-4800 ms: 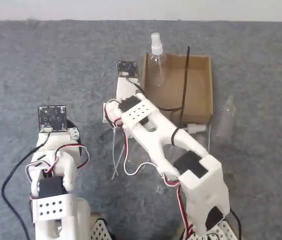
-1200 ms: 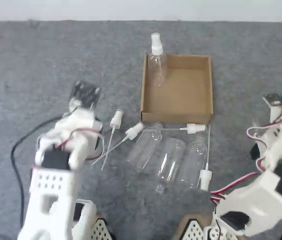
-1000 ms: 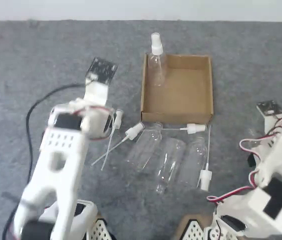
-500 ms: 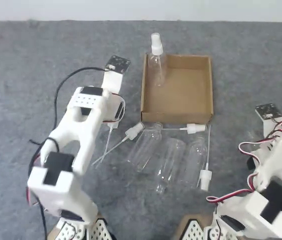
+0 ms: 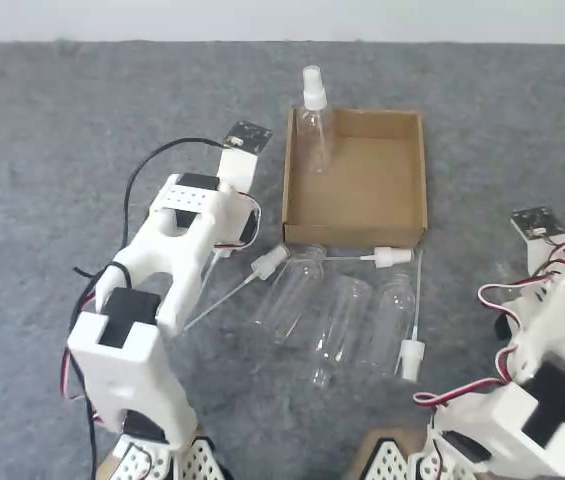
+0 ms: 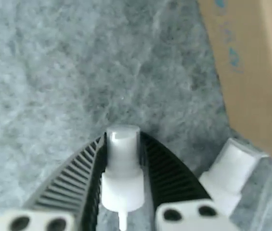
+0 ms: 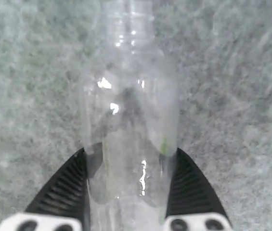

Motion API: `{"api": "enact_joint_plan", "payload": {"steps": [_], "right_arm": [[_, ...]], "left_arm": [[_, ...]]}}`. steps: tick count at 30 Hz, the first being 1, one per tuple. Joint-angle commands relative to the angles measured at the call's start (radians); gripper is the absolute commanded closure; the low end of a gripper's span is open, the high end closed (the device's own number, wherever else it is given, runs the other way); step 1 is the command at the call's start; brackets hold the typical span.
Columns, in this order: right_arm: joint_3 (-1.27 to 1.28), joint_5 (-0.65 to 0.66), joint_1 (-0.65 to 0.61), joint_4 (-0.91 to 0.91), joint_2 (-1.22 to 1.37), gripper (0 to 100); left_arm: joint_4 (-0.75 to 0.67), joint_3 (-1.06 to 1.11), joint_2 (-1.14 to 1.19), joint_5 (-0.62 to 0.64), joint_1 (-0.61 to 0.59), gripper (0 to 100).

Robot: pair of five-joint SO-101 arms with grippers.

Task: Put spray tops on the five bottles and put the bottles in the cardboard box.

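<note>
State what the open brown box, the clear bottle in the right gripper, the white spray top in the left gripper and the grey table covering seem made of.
Open brown box: cardboard, matt, thin flat walls. Clear bottle: probably plastic, perhaps glass; transparent with glossy highlights. White spray top: likely plastic, smooth, opaque. Grey table covering: carpet or felt; fuzzy mottled fibres.

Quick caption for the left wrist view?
Left tool grips a white spray top over grey carpet beside the cardboard box.
</note>
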Motion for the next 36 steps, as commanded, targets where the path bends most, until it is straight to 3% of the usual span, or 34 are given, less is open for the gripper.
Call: {"api": "enact_joint_plan", "payload": {"steps": [1, 10, 15, 19, 27, 36], "right_arm": [[0.005, 0.008, 0.012, -0.004, -0.044, 87.7], [0.003, 0.014, 0.012, -0.004, -0.054, 82.1], [-0.005, 0.008, 0.005, 0.018, -0.056, 81.8], [-0.055, 0.006, 0.005, 0.094, -0.065, 81.6], [-0.19, -0.064, -0.065, 0.252, -0.125, 69.5], [-0.427, -0.109, -0.147, 0.311, 0.018, 69.5]], "left_arm": [[0.084, -0.031, -0.184, 0.011, -0.002, 99], [0.439, 0.001, -0.736, -0.046, -0.006, 99], [0.488, 0.09, -0.875, -0.1, -0.084, 99], [0.427, 0.26, -0.931, -0.126, -0.143, 99], [0.074, 0.697, -1.045, -0.08, -0.084, 99], [0.049, 0.785, -1.106, -0.069, -0.077, 99]]}}
